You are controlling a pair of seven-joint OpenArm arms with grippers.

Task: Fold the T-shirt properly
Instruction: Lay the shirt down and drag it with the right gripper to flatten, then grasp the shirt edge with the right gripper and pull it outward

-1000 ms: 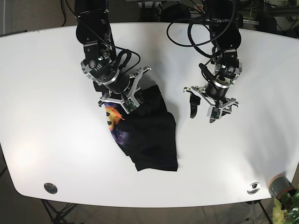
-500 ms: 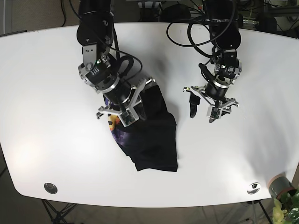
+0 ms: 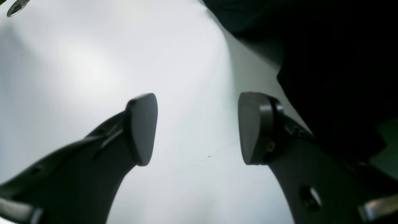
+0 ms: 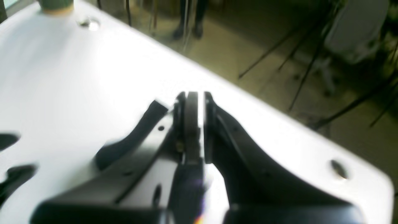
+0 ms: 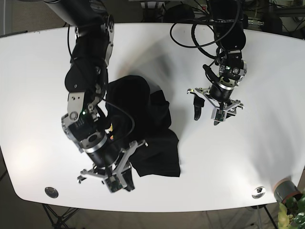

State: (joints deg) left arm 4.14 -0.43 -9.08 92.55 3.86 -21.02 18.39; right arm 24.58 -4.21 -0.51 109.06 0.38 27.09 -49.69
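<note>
Near the front edge of the table (image 5: 228, 181), my right gripper (image 5: 112, 180) sits low in the base view, pads (image 4: 192, 124) nearly together; wrist cam shows the two jaws nearly closed with black cloth lying beyond them, a bit of coloured print just visible at the bottom of that frame. Wrist image is motion-blurred, so I can't say how much fabric, if any, is in the pinch. The black shirt runs up and away under the arm: a bunched mound toward the table's middle, a flatter lobe lying beside the gripper toward the table's centre, a speck of the orange print showing beside the arm. My left gripper (image 5: 219, 113) is well apart from the shirt, on the other side of the table, jaws spread wide and empty; its wrist cam shows both fingertips (image 3: 143, 129) with bare white tabletop between them, dark cloth filling the upper right corner of that view, not touching the pads. Further out: a round metal insert (image 5: 51, 192) near the front corner on the right arm's side, another insert (image 5: 259, 192) near the opposite front corner, and a grey pot with a green plant (image 5: 289, 195) just off that corner.
</note>
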